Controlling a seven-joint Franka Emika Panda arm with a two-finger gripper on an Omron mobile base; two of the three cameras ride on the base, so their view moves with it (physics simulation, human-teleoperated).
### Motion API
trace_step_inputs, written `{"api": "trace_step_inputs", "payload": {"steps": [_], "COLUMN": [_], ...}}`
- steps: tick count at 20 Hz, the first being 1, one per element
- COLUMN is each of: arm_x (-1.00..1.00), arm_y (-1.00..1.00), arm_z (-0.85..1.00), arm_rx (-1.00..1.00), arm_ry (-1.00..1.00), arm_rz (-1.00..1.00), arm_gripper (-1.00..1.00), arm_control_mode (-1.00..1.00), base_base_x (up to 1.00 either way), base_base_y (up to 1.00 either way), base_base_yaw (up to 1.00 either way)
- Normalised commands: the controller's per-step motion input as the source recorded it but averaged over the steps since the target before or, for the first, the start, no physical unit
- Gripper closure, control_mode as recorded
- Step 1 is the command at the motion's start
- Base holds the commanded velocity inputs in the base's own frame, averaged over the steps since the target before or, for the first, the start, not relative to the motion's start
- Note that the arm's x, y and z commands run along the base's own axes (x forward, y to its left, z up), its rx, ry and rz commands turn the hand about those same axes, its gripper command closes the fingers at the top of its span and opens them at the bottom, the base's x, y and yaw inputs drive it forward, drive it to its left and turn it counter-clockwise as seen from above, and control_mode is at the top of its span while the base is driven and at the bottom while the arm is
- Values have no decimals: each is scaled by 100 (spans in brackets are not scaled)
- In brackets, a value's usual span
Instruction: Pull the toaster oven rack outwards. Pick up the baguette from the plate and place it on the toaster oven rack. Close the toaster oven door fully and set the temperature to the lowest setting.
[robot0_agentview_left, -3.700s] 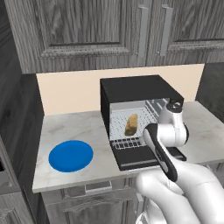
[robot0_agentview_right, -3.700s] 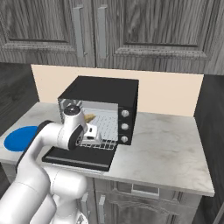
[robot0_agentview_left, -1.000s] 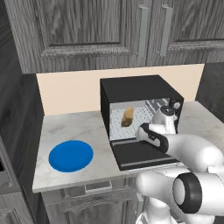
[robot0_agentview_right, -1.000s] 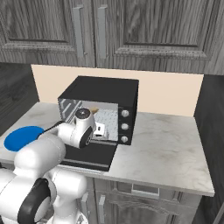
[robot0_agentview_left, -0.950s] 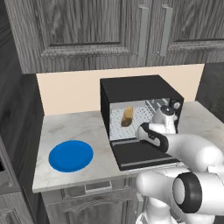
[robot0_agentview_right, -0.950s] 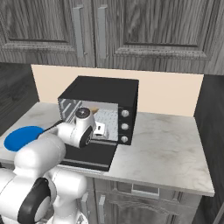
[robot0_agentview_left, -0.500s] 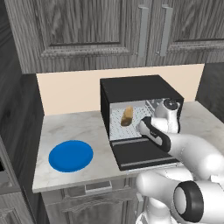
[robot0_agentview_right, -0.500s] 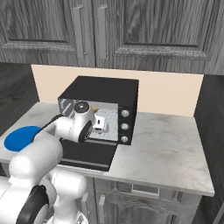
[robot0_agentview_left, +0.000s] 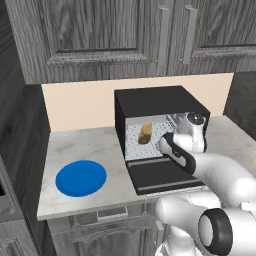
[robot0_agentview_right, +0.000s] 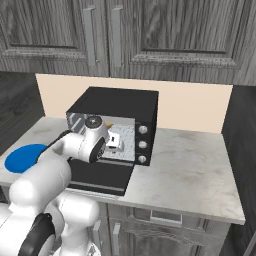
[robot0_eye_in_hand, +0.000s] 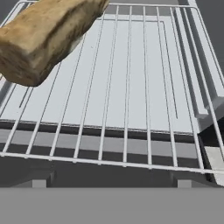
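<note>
The black toaster oven (robot0_agentview_left: 160, 100) stands on the counter with its door (robot0_agentview_left: 160, 175) folded down flat. The baguette (robot0_agentview_left: 145, 132) lies on the silver rack (robot0_eye_in_hand: 131, 87) inside the cavity, at the upper left in the hand view (robot0_eye_in_hand: 43, 35). My gripper (robot0_agentview_right: 116, 142) hovers at the cavity mouth above the door, open, with nothing between its fingers. It points at the rack's front bar, to the right of the baguette. The blue plate (robot0_agentview_left: 81, 177) lies bare on the counter left of the oven.
Three silver knobs (robot0_agentview_right: 143, 144) sit in a column on the oven's right front. The door's bar handle (robot0_agentview_left: 167, 186) runs along its near edge. Marble counter (robot0_agentview_right: 190, 165) spreads right of the oven. Dark cabinets hang above.
The rack with the baguette stuck out over the door earlier and now sits inside the cavity. Over the last second my hand has risen slightly at the cavity mouth.
</note>
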Motion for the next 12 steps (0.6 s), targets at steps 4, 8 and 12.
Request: {"api": "trace_step_inputs", "payload": {"steps": [4, 8, 12], "arm_x": [-54, -54, -1], "arm_y": [0, 0, 0], "arm_z": [-2, -1, -27], "arm_rx": [0, 1, 0], "arm_ry": [0, 0, 0], "arm_rz": [0, 0, 0], "arm_gripper": [-100, -100, -100], "arm_control_mode": [-100, -100, -100], "base_base_x": [0, 0, 0], "base_base_y": [0, 0, 0], "base_base_yaw": [0, 0, 0]}}
